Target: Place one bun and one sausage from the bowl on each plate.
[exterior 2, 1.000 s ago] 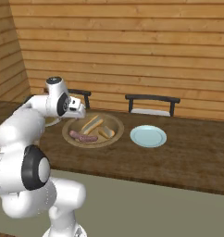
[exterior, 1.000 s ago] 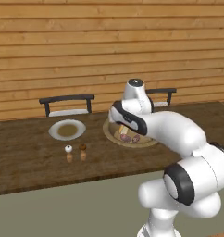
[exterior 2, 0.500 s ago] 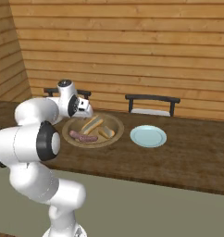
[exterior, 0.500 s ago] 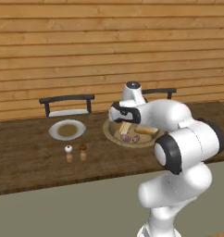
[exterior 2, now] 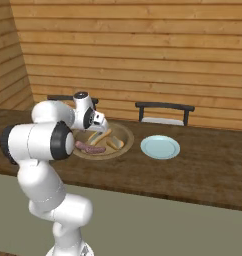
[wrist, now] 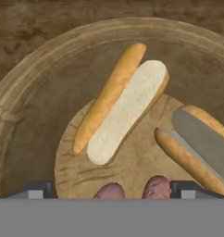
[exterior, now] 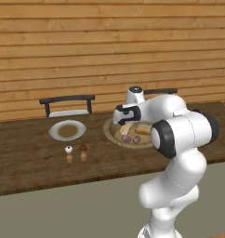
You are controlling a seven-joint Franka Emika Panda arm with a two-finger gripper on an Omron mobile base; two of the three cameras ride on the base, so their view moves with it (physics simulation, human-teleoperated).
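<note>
The wide tan bowl (exterior: 108, 129) (exterior 2: 124, 131) (wrist: 21, 83) sits mid-table. Inside it lie two split buns, one (wrist: 123, 104) in the centre and one (wrist: 192, 143) to the right, with two reddish sausages (wrist: 110, 190) (wrist: 156, 187) at the near side; a sausage (exterior 2: 90, 148) also shows in the right base view. My gripper (exterior: 124, 122) (exterior 2: 100, 131) (wrist: 111, 192) hangs just above the bowl, open, nothing between its fingers. A pale plate (exterior: 67, 130) lies left of the bowl and a pale-blue plate (exterior 2: 160, 147) lies to its right.
Two small shakers (exterior: 69, 153) (exterior: 83, 152) stand in front of the left plate. Dark chairs (exterior: 67, 104) (exterior 2: 164, 112) stand behind the table against the wooden wall. My bulky elbow (exterior: 181, 132) hangs over the table's near edge beside the bowl.
My hand has come down closer over the bowl, and the arm's elbow has swung round and folded in nearer the table. The bowl's contents have not moved.
</note>
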